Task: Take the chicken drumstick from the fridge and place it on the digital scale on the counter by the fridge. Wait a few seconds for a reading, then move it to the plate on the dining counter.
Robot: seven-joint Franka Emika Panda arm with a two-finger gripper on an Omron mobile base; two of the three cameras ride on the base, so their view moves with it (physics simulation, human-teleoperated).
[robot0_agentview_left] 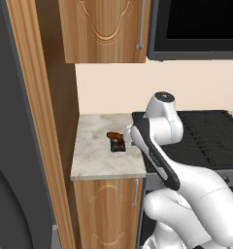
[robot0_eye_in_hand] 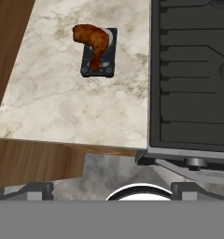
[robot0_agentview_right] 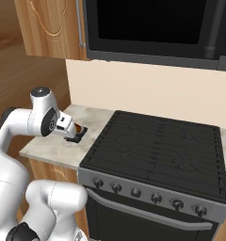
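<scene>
A chicken drumstick (robot0_eye_in_hand: 93, 43) lies across a small black digital scale (robot0_eye_in_hand: 106, 65) on the narrow marbled table (robot0_eye_in_hand: 53, 102), its thick end reaching past the scale's edge. The table sits between a tall wooden panel (robot0_agentview_left: 38, 121) and a black stove (robot0_agentview_right: 157, 146). The robot's gripper (robot0_eye_in_hand: 112, 187) hangs above the table's front edge, well apart from the meat, its fingers spread wide and holding nothing. A wooden wall cabinet (robot0_agentview_left: 104, 29) hangs over the table, beside a dark microwave (robot0_agentview_right: 157, 28).
</scene>
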